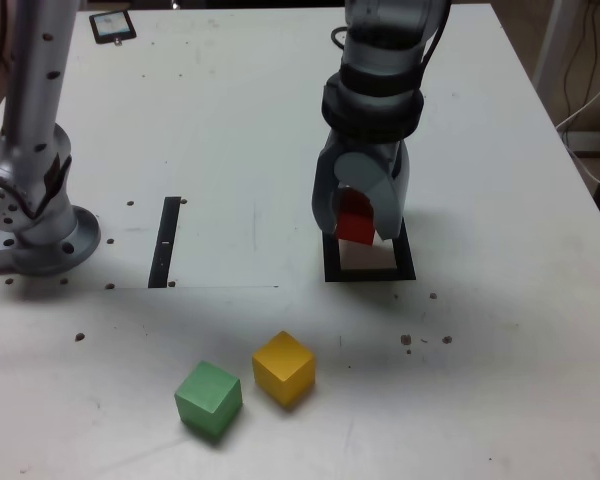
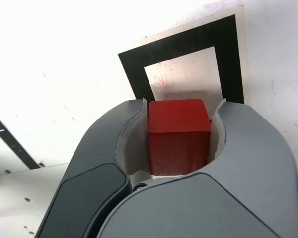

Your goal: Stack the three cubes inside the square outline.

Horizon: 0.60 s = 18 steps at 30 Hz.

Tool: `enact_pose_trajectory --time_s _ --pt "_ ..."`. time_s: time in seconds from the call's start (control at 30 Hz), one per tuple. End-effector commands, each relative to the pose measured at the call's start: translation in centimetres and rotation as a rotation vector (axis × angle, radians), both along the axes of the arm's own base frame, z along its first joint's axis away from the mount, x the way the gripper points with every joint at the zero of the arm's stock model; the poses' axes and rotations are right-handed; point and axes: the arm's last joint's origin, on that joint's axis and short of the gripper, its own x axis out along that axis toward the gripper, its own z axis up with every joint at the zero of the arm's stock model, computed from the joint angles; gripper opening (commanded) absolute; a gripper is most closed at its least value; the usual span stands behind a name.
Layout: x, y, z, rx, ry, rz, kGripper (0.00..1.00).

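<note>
My gripper [image 1: 358,226] is shut on the red cube [image 1: 356,226], which hangs just above the square outline [image 1: 369,272]. In the wrist view the red cube [image 2: 179,135] sits squeezed between both jaws of the gripper [image 2: 179,130], and the black frame of the square outline [image 2: 186,42] with its white centre lies beyond it. The yellow cube [image 1: 284,367] and the green cube [image 1: 209,398] rest side by side on the table near the front edge, well apart from the gripper.
A thin black strip [image 1: 166,241] lies to the exterior view's left of the outline. A grey metal arm base [image 1: 35,205] stands at the left edge. A small dark device [image 1: 112,26] lies at the back left. Small dark specks dot the white table.
</note>
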Motion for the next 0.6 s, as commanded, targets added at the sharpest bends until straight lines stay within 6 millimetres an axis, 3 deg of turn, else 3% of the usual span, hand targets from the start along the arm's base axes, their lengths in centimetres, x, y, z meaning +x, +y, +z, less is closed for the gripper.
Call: enact_pose_trajectory --time_s 0.0,0.3,0.47,0.57 --pt "-0.1 0.1 0.0 -0.005 -0.011 0.000 0.31" --pt "0.3 0.6 -2.2 -0.004 0.008 0.015 0.38" --pt "0.5 0.7 -2.9 -0.005 0.019 0.020 0.52" --pt "0.5 0.7 -2.9 -0.005 0.018 0.019 0.69"
